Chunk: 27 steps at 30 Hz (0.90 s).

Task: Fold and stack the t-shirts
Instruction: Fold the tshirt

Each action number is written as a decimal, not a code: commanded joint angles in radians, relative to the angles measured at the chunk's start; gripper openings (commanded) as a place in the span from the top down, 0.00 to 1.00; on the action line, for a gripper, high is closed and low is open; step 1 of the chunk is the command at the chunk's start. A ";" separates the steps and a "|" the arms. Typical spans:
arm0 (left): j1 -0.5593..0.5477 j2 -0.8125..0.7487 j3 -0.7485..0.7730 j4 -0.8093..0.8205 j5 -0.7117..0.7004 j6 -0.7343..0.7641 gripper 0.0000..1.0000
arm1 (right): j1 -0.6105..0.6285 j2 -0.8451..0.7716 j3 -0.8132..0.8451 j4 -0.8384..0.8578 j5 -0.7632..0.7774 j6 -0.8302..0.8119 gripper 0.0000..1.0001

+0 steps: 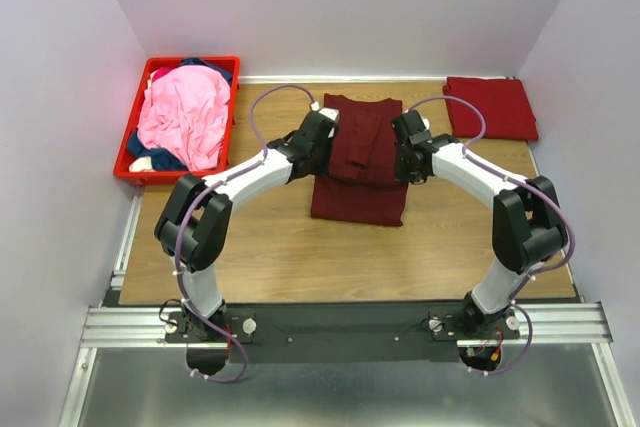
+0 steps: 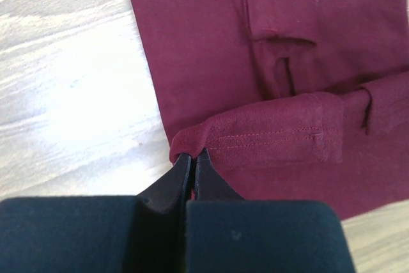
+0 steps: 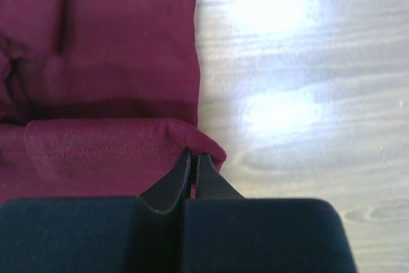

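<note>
A dark maroon t-shirt (image 1: 360, 162) lies mid-table, partly folded, its stitched hem lifted and doubled over the body. My left gripper (image 1: 318, 147) is shut on the hem's left corner (image 2: 185, 142), pinching the cloth at its fingertips (image 2: 192, 156). My right gripper (image 1: 405, 152) is shut on the hem's right corner (image 3: 208, 145), the fold bulging over its tips (image 3: 193, 156). A folded maroon t-shirt (image 1: 490, 107) rests at the back right. Pink (image 1: 185, 117) and navy t-shirts (image 1: 210, 65) are heaped in the crate.
The red plastic crate (image 1: 128, 162) stands at the back left, against the left wall. Bare wood table (image 1: 270, 247) stretches in front of the shirt. White walls close in the back and both sides.
</note>
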 commanded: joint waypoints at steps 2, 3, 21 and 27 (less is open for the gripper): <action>0.028 0.009 -0.003 0.080 -0.033 0.019 1.00 | -0.022 0.042 0.033 0.067 0.018 -0.054 0.99; 0.031 0.014 -0.006 0.087 -0.026 0.016 1.00 | -0.026 0.049 0.036 0.071 0.020 -0.057 0.99; 0.045 0.127 -0.020 0.141 -0.013 -0.050 0.66 | -0.036 0.165 0.066 0.139 -0.005 -0.091 0.77; 0.043 0.034 -0.064 0.115 -0.017 -0.086 0.53 | -0.036 0.043 0.040 0.136 -0.062 -0.087 0.56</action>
